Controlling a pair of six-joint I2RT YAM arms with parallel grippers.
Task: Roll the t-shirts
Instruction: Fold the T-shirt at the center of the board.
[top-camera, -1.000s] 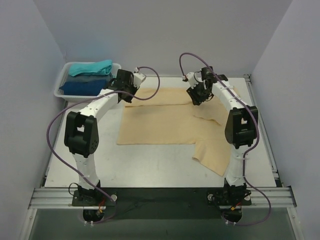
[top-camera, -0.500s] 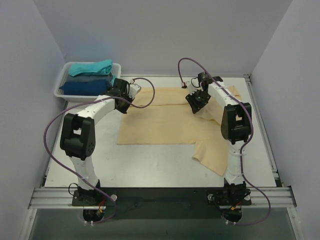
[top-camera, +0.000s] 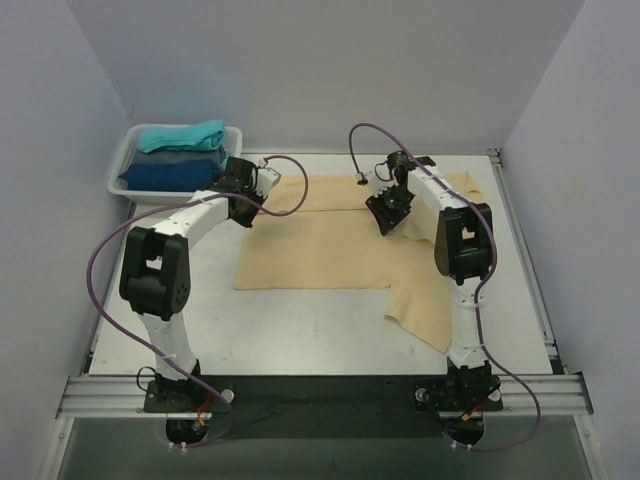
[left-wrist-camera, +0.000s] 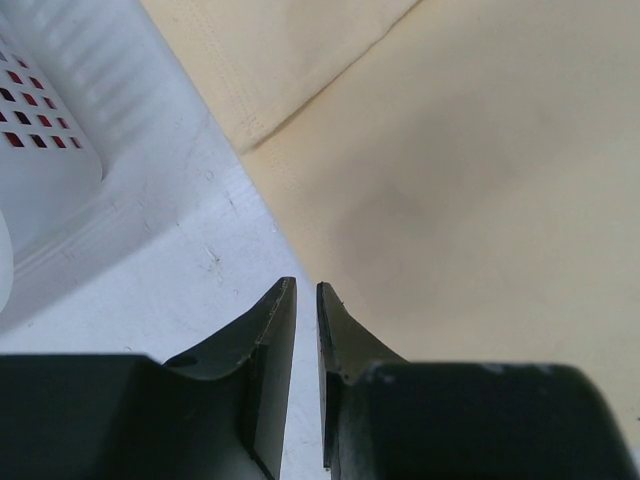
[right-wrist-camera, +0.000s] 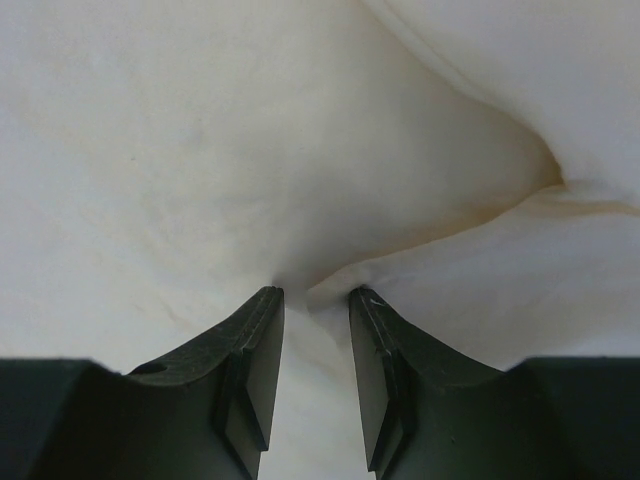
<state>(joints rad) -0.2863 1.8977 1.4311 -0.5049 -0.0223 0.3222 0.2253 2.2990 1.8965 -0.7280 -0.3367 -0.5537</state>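
Observation:
The large tan t-shirt (top-camera: 320, 245) lies spread and partly folded on the white table, with one sleeve trailing toward the near right. My left gripper (top-camera: 243, 207) is at the shirt's far left edge, low over bare table. In the left wrist view the left gripper (left-wrist-camera: 306, 290) has its jaws nearly together and empty, with the tan cloth (left-wrist-camera: 480, 180) just to their right. My right gripper (top-camera: 385, 216) is down on the shirt's far right part. In the right wrist view the right gripper (right-wrist-camera: 316, 292) is closing on a raised fold of the tan cloth (right-wrist-camera: 200, 150).
A white mesh basket (top-camera: 120, 165) stands at the far left corner and holds a teal bundle (top-camera: 180, 135) on a dark blue one (top-camera: 170, 172). Its wall (left-wrist-camera: 50, 150) is close to the left gripper, with red showing through the holes. Grey walls enclose the table.
The left gripper came down and nearer, to the shirt's left edge. The right gripper moved nearer across the shirt and sank onto the cloth.

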